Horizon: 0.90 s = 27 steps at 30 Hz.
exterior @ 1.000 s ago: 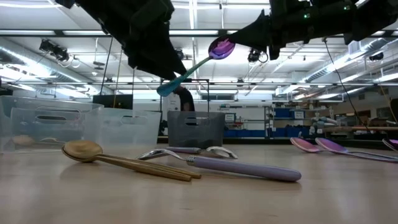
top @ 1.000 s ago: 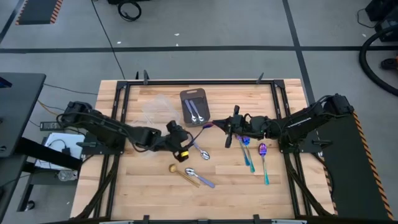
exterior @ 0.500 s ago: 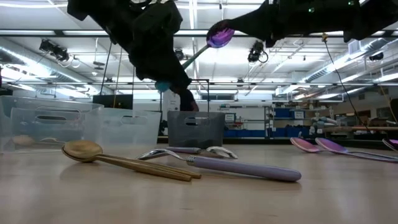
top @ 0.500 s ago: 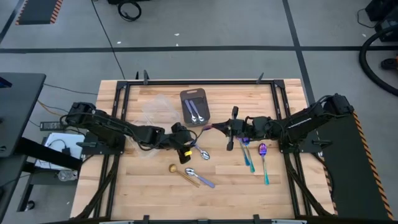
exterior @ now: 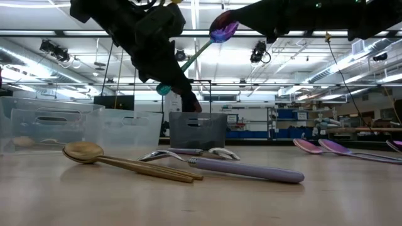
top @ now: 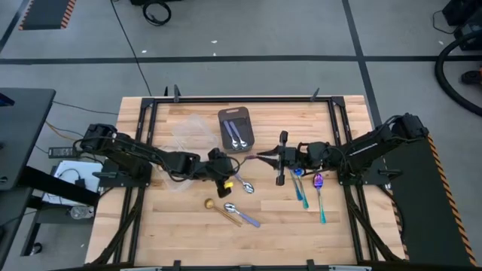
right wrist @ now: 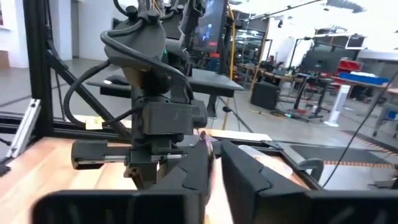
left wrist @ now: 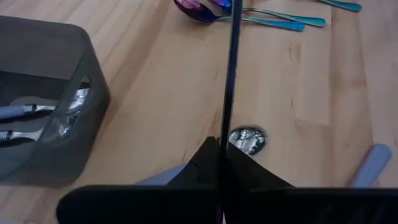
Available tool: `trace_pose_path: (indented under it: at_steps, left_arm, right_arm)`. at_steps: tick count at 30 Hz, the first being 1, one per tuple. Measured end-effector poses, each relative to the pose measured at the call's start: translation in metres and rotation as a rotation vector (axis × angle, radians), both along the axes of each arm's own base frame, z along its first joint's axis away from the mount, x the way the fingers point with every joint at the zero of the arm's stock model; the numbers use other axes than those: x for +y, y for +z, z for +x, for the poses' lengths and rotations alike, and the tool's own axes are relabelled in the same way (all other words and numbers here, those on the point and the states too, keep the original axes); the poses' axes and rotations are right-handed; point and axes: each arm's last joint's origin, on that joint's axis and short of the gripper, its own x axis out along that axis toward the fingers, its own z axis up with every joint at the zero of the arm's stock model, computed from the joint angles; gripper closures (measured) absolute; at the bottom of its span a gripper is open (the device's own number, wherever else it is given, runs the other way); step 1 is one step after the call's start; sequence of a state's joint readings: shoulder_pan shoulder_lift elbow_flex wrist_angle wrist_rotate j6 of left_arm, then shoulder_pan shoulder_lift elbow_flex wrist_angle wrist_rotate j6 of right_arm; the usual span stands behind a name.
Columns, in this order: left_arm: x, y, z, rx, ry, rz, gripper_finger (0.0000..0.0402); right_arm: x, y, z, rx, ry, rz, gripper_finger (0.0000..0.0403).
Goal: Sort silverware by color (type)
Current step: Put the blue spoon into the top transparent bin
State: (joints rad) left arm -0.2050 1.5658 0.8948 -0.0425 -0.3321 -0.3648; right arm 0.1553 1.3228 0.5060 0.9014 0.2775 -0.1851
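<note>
an iridescent spoon (exterior: 200, 51) hung in the air above the middle of the desk (top: 181, 226), tilted, its purple bowl up at the right pincer (top: 265, 156) and its teal handle running down to the left pincer (top: 232, 165). in the left wrist view the handle showed as a thin dark line rising from between that pincer's two fingers (left wrist: 205, 168), which were pressed together on it. the right pincer was at the bowl end; i cannot tell whether its fingers (right wrist: 245, 177) were pinching the bowl or had come apart.

below them, a silver spoon (top: 243, 184) lay on the desk just under the left pincer. nearer the front edge lay a gold spoon (top: 218, 208) and a lilac-handled spoon (top: 242, 216), side by side. to the right, three more purple spoons (top: 310, 188) lay side by side under the right arm.

a grey tray (top: 236, 131) stood behind the pincers, with two silver spoons (top: 237, 135) in it. a clear tub (top: 190, 132) stood just beside the tray, on the left arm's side.
</note>
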Motion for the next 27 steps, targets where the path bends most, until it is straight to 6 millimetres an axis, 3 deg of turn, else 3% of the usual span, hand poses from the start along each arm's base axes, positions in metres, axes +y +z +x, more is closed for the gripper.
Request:
trace_pose_path:
  at_steps: [8, 15, 20, 27]
  left_arm:
    - [0.0, -0.002, -0.004, 0.045, -0.014, 0.018, 0.0398]
    - [-0.006, 0.018, -0.018, 0.019, -0.006, 0.087, 0.0399]
    - [-0.008, 0.027, -0.036, 0.075, 0.025, 0.131, 0.0399]
    - [-0.012, 0.034, -0.065, 0.19, 0.039, 0.246, 0.0399]
  right_arm:
    - [0.003, -0.007, 0.0, 0.06, -0.007, 0.077, 0.0237]
    - [0.003, -0.017, -0.001, 0.153, -0.014, 0.165, 0.0165]
    - [0.003, -0.022, -0.001, 0.193, -0.01, 0.201, 0.0142]
    - [0.007, -0.03, -0.003, 0.27, 0.01, 0.301, 0.0147]
